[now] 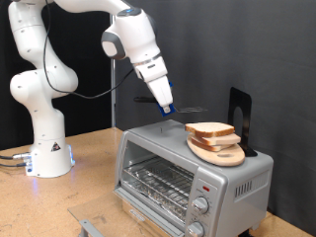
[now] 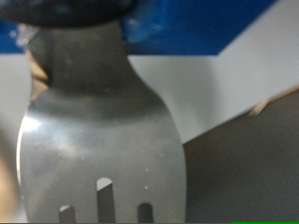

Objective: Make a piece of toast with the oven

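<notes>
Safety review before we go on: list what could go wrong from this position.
1. The gripper holds a slotted spatula above the oven; a poor angle might push the piece of toast off the round board rather than lift it.
2. The board rests on the oven top near its edge, so a nudge could tip it.
3. The spatula fills the wrist view, hiding the toast.
</notes>
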You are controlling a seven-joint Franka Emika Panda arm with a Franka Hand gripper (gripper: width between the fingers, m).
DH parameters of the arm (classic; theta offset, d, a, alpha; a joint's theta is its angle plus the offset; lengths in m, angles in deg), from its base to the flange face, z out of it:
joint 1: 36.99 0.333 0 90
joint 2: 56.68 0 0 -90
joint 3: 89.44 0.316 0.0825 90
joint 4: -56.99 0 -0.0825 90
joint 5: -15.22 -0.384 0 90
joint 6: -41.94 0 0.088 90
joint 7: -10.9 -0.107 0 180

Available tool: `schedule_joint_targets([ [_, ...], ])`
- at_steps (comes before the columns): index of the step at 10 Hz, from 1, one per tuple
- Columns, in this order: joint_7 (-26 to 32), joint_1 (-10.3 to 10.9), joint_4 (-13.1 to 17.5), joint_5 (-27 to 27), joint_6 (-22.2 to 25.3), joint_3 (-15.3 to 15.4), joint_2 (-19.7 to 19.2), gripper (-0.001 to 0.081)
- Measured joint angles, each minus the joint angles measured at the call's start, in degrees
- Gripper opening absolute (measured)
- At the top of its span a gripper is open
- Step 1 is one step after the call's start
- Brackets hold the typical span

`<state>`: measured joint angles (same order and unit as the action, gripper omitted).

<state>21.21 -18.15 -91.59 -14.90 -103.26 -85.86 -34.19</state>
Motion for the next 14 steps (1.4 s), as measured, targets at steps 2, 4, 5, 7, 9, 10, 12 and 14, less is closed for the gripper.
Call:
schedule_joint_targets([
  [2, -4.09, -0.8, -2.54, -4.85, -7.85, -0.56, 0.96, 0.0387],
  [4, -5.68, -3.36, -3.54, -5.22, -7.36, -2.59, 2.3, 0.0387],
  [5, -5.0, -4.57, -3.63, -5.02, -5.57, -4.08, 3.07, 0.0387],
  [7, -1.41, -6.44, -3.82, -4.82, -1.54, -7.43, 4.97, 0.0387],
  [9, 2.8, -7.71, -4.97, -4.55, 0.97, -10.03, 7.47, 0.0388],
  [10, 4.08, -8.31, -5.87, -4.02, 1.46, -10.76, 8.73, 0.0388],
  [12, 4.67, -10.19, -7.99, -1.11, 2.56, -11.04, 10.62, 0.0388],
  [14, 4.67, -11.91, -9.57, 0.12, 3.07, -11.1, 11.51, 0.0388],
])
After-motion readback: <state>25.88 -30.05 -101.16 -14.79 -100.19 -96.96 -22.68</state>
